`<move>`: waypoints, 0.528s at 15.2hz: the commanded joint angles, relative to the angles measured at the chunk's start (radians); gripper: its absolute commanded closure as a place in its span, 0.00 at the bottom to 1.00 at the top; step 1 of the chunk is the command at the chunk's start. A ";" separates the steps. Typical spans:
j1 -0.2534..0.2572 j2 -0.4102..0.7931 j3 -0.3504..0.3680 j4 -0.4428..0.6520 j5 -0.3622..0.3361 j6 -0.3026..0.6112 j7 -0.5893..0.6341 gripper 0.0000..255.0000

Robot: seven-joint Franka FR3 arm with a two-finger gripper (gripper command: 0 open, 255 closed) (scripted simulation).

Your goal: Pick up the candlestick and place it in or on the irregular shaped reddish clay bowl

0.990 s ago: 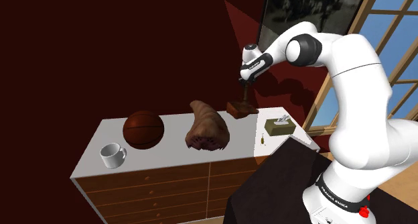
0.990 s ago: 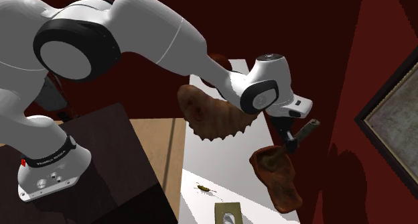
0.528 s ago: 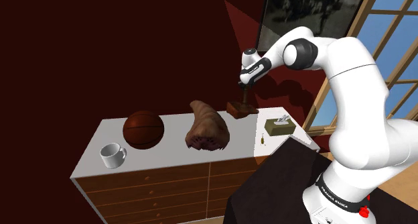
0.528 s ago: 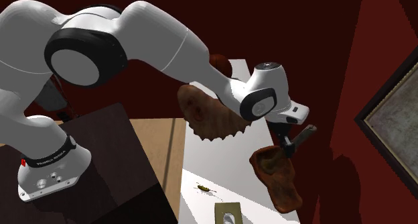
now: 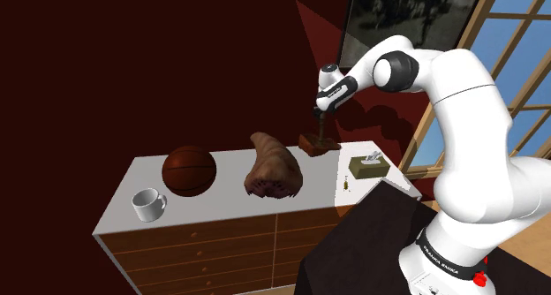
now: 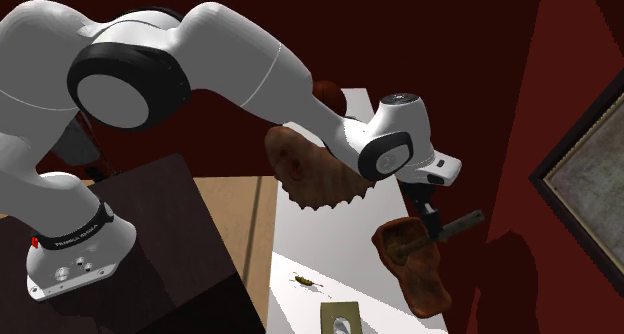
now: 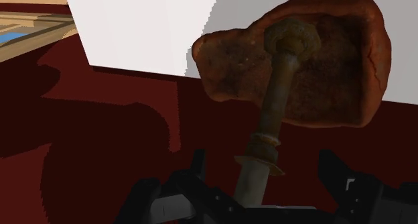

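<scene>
White dresser top (image 5: pixel 221 205), dark red wall (image 5: pixel 132 72): candlestick (image 7: pixel 274 115) with its foot inside the reddish clay bowl (image 7: pixel 335 88); gripper (image 7: pixel 264 168) fingers spread apart either side of the stem, not touching it.

Small white lettering on the black ring (image 5: pixel 439 256) round the foot of the arm (image 5: pixel 468 108) — too fine to read letter for letter, seen in the shoulder view and the second exterior view (a curved line of capitals), no other text legible.

Arm (image 5: pixel 459 90) outstretched (jaws apart, downward)
</scene>
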 commanded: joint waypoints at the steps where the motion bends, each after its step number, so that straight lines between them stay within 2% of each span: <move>1: 0.000 0.000 0.000 0.000 0.000 0.000 0.000 0.00; 3: 0.000 0.000 0.000 0.000 0.000 0.000 0.000 0.00; 7: 0.016 -0.133 0.006 -0.112 -0.003 -0.027 0.011 0.00; 8: 0.016 -0.133 0.006 -0.112 -0.003 -0.027 0.011 0.00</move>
